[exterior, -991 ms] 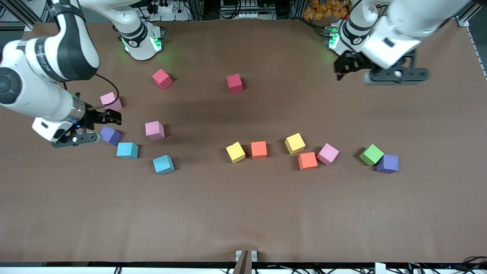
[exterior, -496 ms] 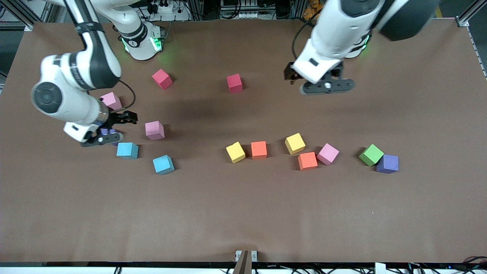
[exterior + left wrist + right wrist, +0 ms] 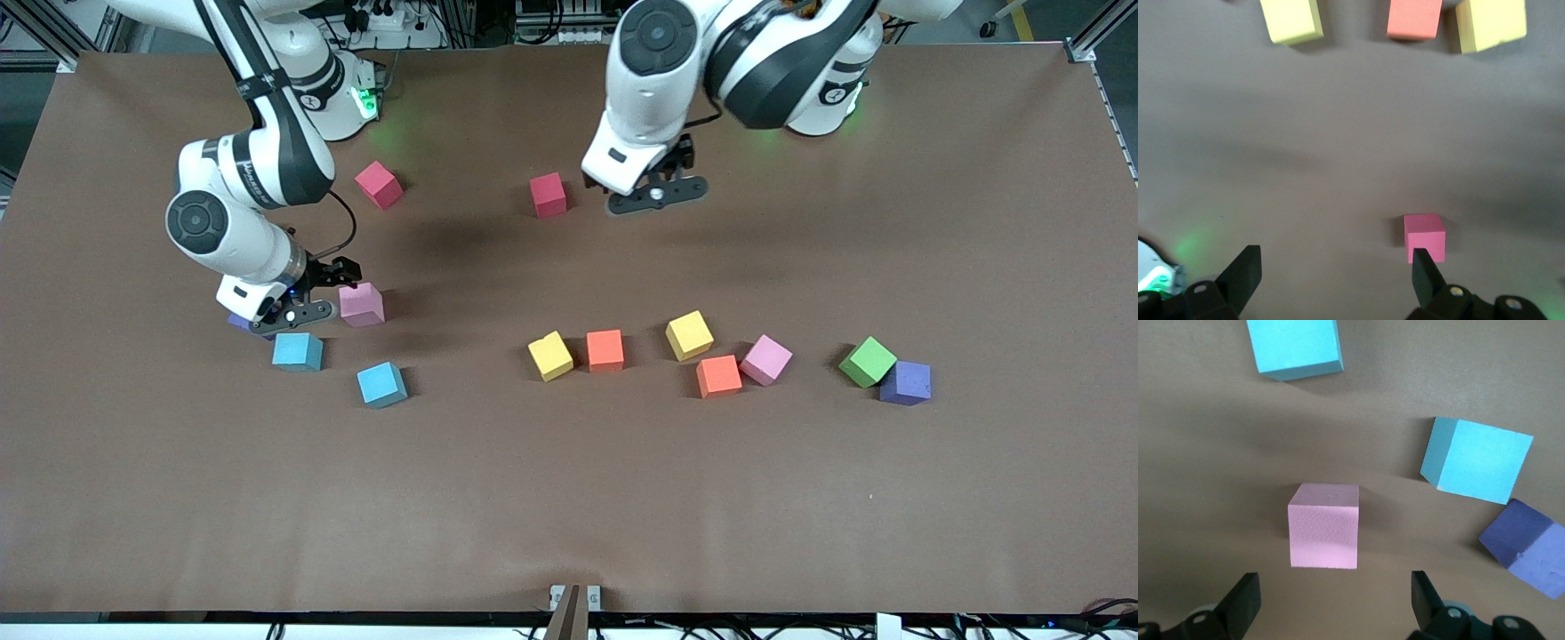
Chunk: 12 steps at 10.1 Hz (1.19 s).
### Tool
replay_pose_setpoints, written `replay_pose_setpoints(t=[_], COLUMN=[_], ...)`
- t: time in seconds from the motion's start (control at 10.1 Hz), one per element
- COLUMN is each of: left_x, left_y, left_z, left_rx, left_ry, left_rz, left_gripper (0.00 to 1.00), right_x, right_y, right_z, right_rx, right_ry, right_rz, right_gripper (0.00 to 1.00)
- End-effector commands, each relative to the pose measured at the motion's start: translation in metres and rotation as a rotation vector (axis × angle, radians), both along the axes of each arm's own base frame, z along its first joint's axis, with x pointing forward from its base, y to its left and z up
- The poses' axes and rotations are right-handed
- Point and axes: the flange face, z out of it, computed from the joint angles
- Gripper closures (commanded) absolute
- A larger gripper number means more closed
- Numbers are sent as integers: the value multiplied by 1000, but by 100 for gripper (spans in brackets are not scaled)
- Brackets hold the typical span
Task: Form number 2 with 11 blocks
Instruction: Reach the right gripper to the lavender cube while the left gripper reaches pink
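The blocks lie scattered on the brown table and no number 2 shows. My right gripper (image 3: 329, 289) (image 3: 1335, 600) hangs open and empty just beside a pink block (image 3: 361, 304) (image 3: 1323, 525), which lies in line with the gap between its fingers. Close by are two light blue blocks (image 3: 298, 351) (image 3: 382, 384) and a purple block (image 3: 238, 322) half hidden under the right wrist. My left gripper (image 3: 636, 178) (image 3: 1336, 273) is open and empty high over the table, a little to the side of a crimson block (image 3: 548, 195) (image 3: 1425, 235).
A second crimson block (image 3: 380, 184) lies near the right arm's base. Nearer the front camera stand two yellow blocks (image 3: 551, 356) (image 3: 690, 335), two orange (image 3: 605, 349) (image 3: 718, 376), a pink (image 3: 766, 359), a green (image 3: 868, 362) and a purple (image 3: 905, 382).
The left arm has swung from its own end of the table to high above and a little to the side of the crimson block. The right gripper has travelled past the purple block to the pink one. Both stayed open.
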Motion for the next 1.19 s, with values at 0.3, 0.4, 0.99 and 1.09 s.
replay_pose_setpoints(t=[0.3, 0.4, 0.99, 1.09], left_x=[-58, -74, -128, -130], left_y=[-60, -77, -119, -120], left_z=[-103, -122, -183, -191], left_rx=[3, 3, -66, -69], left_ry=[-1, 1, -22, -21], left_rz=[154, 194, 299, 280], left_gripper=[0, 0, 0, 0], right_x=[-10, -11, -12, -13], right_y=[5, 5, 5, 7], right_z=[-33, -41, -69, -73], right_rx=[20, 15, 8, 28], right_ry=[-103, -92, -62, -53], right_rz=[-9, -15, -36, -69], right_gripper=[0, 0, 0, 0])
